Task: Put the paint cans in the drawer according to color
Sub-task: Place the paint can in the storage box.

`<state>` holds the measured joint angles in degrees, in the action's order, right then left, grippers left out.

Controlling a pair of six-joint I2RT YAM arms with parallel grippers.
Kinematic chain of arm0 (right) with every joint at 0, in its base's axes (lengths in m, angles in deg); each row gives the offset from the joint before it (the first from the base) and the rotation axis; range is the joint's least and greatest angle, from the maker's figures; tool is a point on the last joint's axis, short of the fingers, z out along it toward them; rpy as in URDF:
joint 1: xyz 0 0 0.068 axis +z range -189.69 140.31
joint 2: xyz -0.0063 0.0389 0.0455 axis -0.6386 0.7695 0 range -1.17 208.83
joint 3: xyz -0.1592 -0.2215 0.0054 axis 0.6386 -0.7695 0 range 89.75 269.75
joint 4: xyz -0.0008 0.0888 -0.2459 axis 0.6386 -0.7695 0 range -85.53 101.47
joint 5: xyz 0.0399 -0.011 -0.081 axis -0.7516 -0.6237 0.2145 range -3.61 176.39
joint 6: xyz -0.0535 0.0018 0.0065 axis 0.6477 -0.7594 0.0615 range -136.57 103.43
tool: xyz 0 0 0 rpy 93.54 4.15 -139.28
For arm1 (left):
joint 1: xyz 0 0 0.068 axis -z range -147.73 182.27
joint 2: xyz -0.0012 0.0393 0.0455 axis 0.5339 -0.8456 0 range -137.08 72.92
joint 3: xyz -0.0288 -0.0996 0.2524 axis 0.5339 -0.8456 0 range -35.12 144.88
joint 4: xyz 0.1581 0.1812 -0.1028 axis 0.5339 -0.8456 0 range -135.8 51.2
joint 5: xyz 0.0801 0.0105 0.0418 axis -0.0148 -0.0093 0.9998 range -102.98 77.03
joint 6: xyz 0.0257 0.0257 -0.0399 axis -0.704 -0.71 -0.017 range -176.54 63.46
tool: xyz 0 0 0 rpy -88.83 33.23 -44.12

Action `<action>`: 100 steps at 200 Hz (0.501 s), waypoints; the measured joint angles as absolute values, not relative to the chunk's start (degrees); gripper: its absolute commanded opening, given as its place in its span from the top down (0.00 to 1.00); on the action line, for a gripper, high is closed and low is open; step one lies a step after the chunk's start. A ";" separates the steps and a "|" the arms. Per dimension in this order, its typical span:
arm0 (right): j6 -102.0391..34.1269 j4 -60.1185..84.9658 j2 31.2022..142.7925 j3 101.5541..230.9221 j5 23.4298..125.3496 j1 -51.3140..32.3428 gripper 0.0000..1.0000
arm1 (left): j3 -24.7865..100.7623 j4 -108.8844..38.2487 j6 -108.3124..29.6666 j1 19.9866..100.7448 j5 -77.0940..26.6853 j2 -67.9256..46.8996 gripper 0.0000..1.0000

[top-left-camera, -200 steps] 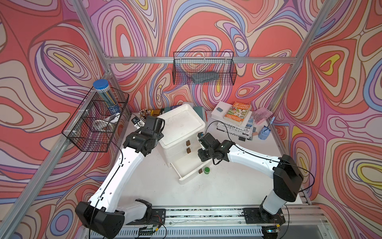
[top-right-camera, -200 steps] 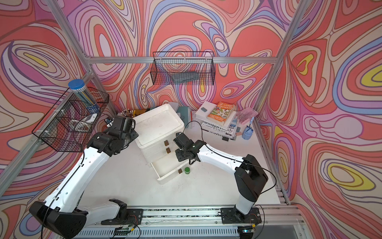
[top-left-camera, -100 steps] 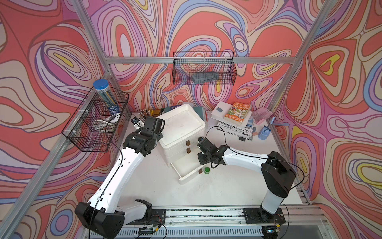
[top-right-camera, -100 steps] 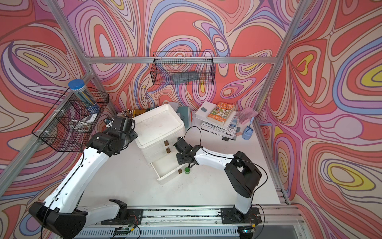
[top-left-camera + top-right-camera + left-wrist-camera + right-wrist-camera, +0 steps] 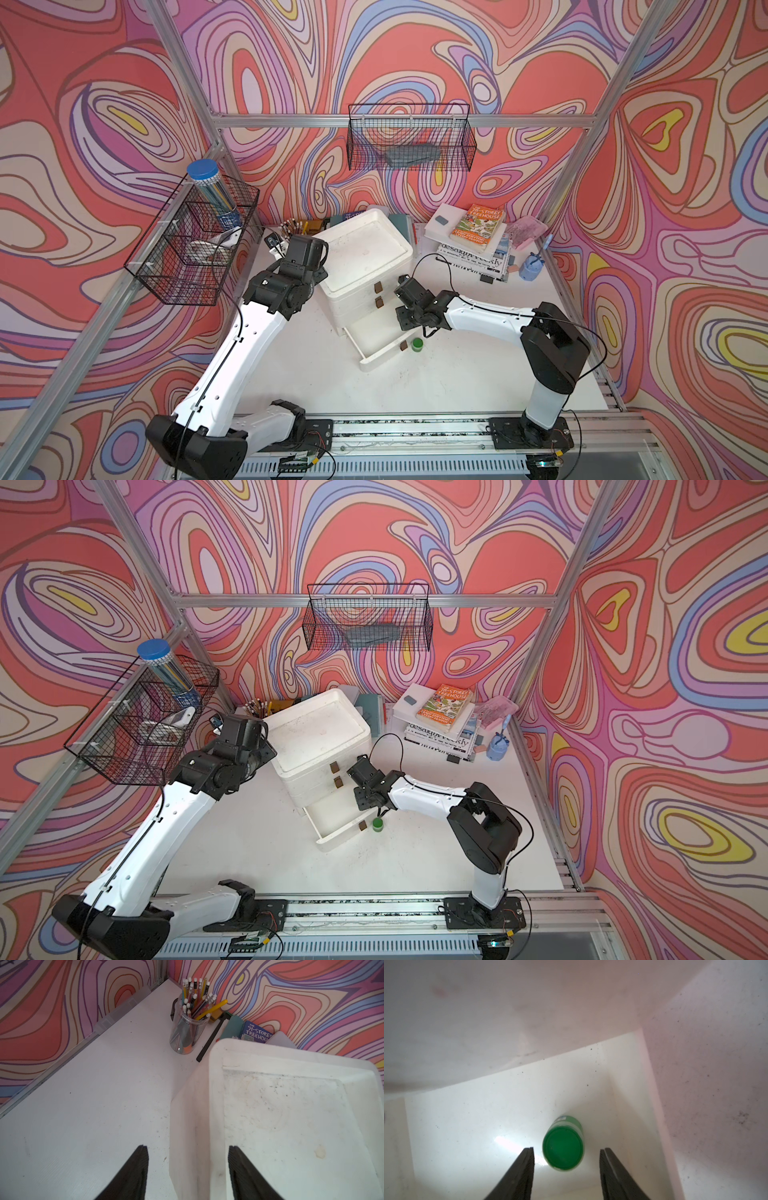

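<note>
A white table [image 5: 457, 374] walled in by swirling red and purple panels, with two white robot arms reaching in from the near edge. At the centre stands a white drawer unit [image 5: 365, 245] with three drawers; only the bottom drawer [image 5: 376, 360] is pulled out.

The left gripper [image 5: 187, 1146] sits at the unit's upper side edge, its two dark fingers parted with that edge between them. Whether they press on it cannot be told.

The right gripper [image 5: 567, 1148] hangs low over the open drawer. Its fingers are spread, with a clear gap on each side of a green paint can [image 5: 563, 1145]. That can appears to stand upright on the drawer floor near a corner, lid up and held by nothing.

A second green paint can [image 5: 417, 344] stands on the table just outside the drawer front, beside its brown handle [image 5: 402, 345]. No white or magenta cans show.

The placing looks done, so the step in hand is probably the retreat. It is best to rise straight up with the fingers kept wide, since any sideways drift could tip the can or catch the drawer wall. The second can is best approached from the side away from the handle
</note>
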<state>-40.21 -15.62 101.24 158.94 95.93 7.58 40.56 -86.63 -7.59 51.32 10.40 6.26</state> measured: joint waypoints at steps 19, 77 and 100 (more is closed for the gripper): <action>-40.45 -16.25 96.94 158.41 96.17 7.58 0.46 | 38.57 -82.07 -12.99 51.36 6.49 9.15 0.44; -45.13 -19.51 79.04 151.99 99.97 2.38 0.45 | 37.35 -67.77 -34.37 61.87 -8.07 10.26 0.40; -47.86 -22.04 74.56 146.87 100.21 -4.18 0.45 | 37.22 -65.43 -42.89 68.93 -12.81 8.69 0.40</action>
<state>-47.86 -22.04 74.56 146.87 100.21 -4.18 37.22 -65.43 -42.89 68.93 -12.81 8.69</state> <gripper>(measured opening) 0.553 0.598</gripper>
